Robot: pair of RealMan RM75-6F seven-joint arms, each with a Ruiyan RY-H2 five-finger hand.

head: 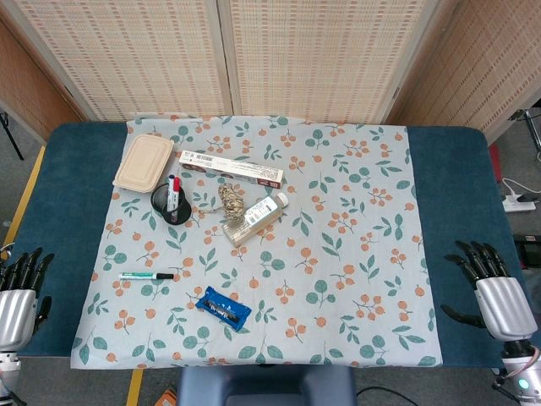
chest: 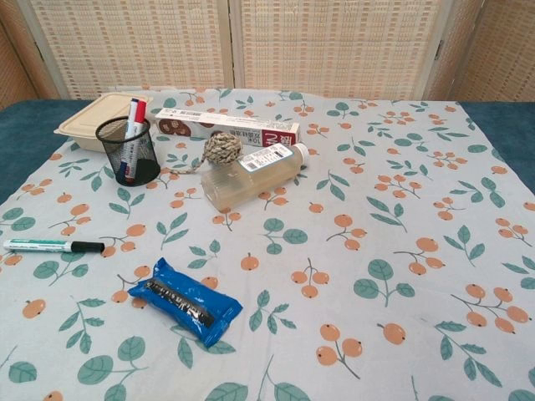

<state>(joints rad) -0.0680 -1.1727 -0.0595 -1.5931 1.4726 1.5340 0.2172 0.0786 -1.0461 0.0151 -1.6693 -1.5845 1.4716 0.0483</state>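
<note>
1. Metal and black fingers make up the left hand [head: 19, 292], which we see at the far left edge of the worktop [head: 63, 194], fingers spread and holding nothing; its lower part is cut off by the frame.
2. Nearest to it lies a slim green-and-white marker [head: 145, 276] with a black cap, flat on the leaf-and-berry printed cloth [head: 355, 254], well apart from the fingers.
3. Further back we see a beige lidded tray [head: 142, 161] with rounded corners, and just beside it a black mesh pen cup [head: 172, 202] holding a red-capped pen and a blue-capped pen.
4. A glossy blue packet [head: 223, 308] lies near the front edge, crinkled.
5. Behind it, a long printed carton [head: 231, 168], a ball of twine [head: 230, 201] and a clear bottle [head: 256, 218] on its side sit close together.
6. The right hand [head: 490, 288] hovers at the far right over the blue surface, fingers spread, empty, well apart from everything; the chest view shows neither hand.
</note>
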